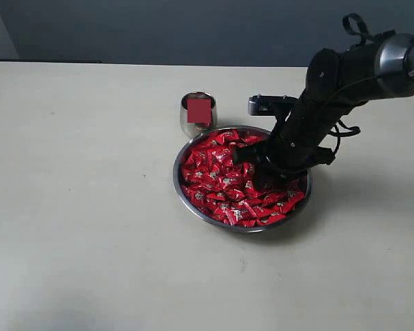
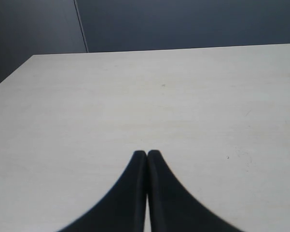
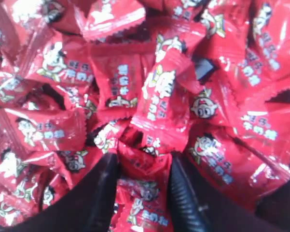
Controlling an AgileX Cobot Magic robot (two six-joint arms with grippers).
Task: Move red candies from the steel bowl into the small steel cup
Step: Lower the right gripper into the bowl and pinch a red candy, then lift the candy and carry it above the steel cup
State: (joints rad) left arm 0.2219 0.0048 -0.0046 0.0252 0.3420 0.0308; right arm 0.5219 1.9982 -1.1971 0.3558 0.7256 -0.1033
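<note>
Candies (image 1: 220, 183) heap in the bowl (image 1: 176, 181), all round the right claw (image 3: 142, 162), which is dug in and still part open, with candy between its fingers. The cup (image 1: 193, 124) stands near that claw, just outside the rim. The left claw (image 2: 147, 155) is closed on nothing, above the table (image 2: 183, 96).

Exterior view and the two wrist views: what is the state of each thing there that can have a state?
red candies, heaped in the bowl, filling it.
steel bowl, upright on the table, full.
small steel cup, upright beside the bowl; contents unclear.
left gripper, shut, empty, over the table.
right gripper, down in the pile, part open, with candy between its fingers.
</note>
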